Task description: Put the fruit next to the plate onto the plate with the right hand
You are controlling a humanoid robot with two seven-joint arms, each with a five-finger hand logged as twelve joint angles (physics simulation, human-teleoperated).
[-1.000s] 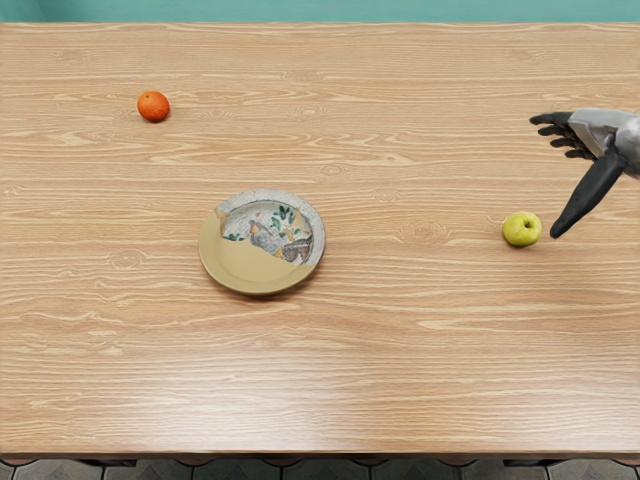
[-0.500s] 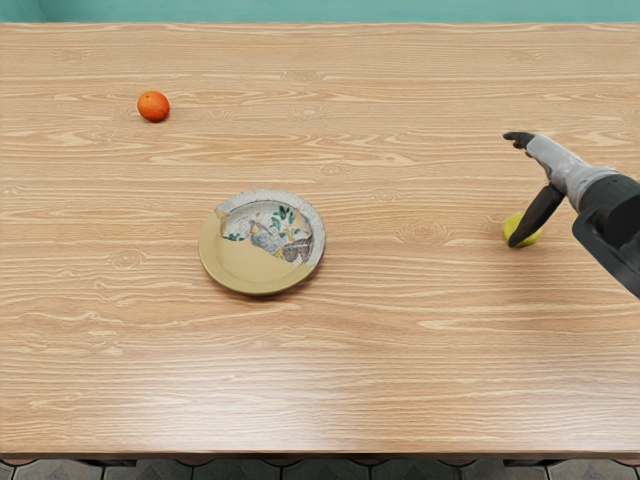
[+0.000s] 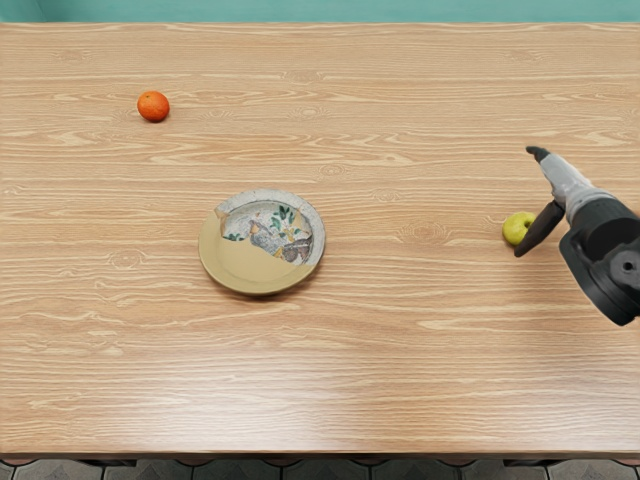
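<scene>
Green apple (image 3: 516, 228) by right table (image 3: 400, 340) edge, right robot hand (image 3: 560, 193) beside it, fingers apart, plate (image 3: 206, 250) distant

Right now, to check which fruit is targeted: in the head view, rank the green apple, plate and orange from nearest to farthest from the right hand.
1. Green apple, right beside the right hand, at the picture's right.
2. Plate, mid-picture, well to the left.
3. Orange, far back left.

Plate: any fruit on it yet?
Empty. The plate shows only its painted pattern; the green apple lies on the table to its right.
</scene>
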